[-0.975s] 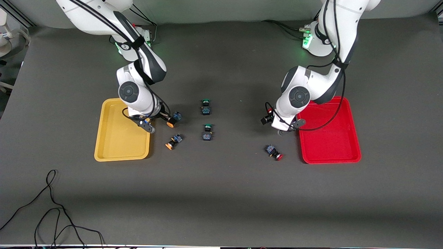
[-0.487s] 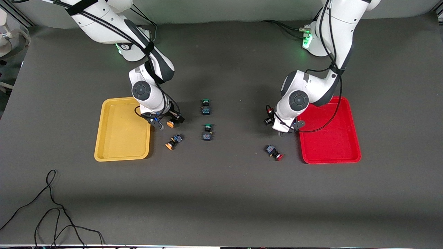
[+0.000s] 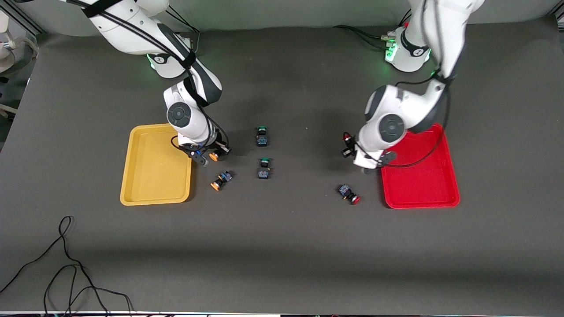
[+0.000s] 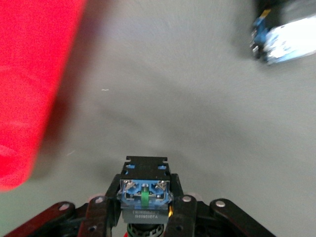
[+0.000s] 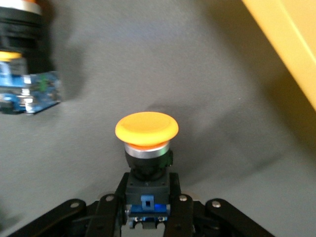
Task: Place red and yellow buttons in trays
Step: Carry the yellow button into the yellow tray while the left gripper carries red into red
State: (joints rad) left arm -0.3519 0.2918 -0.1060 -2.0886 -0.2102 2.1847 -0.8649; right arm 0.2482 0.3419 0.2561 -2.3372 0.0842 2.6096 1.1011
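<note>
Two trays lie flat on the table: the yellow tray [image 3: 155, 165] toward the right arm's end, the red tray [image 3: 421, 169] toward the left arm's. Beside the yellow tray, the right gripper [image 3: 210, 155] clamps an orange-capped button [image 5: 146, 129]; another [image 3: 220, 180] lies nearby. Two green-capped switches [image 3: 263, 152] occupy the centre. The left gripper [image 3: 356, 154] grips a red-capped button [image 4: 144, 190] beside the red tray; another red button [image 3: 349, 194] lies nearer the front edge.
</note>
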